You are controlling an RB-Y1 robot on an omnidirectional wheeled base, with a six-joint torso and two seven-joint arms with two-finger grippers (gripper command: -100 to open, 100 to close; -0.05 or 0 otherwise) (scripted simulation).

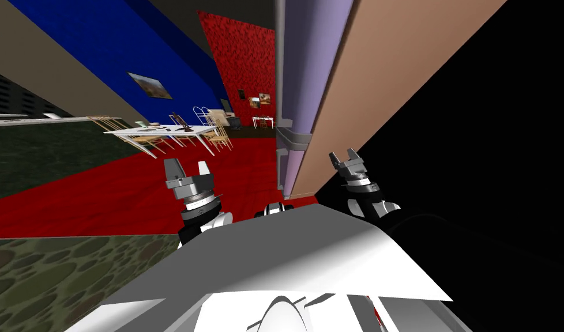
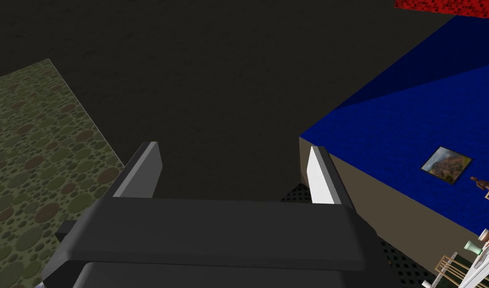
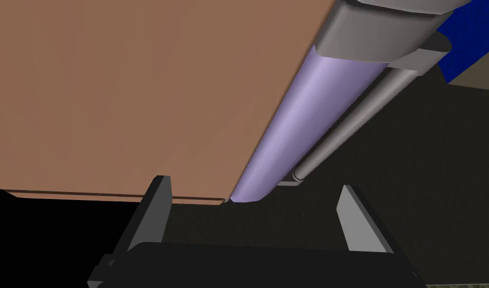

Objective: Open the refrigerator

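Right claw (image 1: 344, 157) released, fingers (image 3: 157, 212) spread wide with nothing between them. It hangs low, just right of the refrigerator (image 1: 390, 75), against the black area (image 1: 494, 144), not touching anything.

From the right wrist view the claw (image 3: 253, 215) points up along the refrigerator's (image 3: 138, 90) brown side panel. The panel's bottom corner sits just beyond the fingertips. The rounded lavender door (image 3: 308, 115) runs along the far edge of that panel and meets it along all the length I can see. The grey bar handle (image 3: 348, 120) is on the far side of the door from the claw, running parallel to the door edge into a grey bracket.

In the head view the door (image 1: 309, 57) faces the robot's left, and the handle (image 1: 295, 137) is level with the claws but further ahead, between the two.

Left claw (image 1: 188, 168) also released, blades (image 2: 321, 175) apart and holding nothing. It is raised over the red floor (image 1: 102, 196), left of the refrigerator and well apart from it.

Further out there is a white surface (image 1: 160, 132) with pale chairs (image 1: 217, 135) near the blue wall (image 1: 119, 40).
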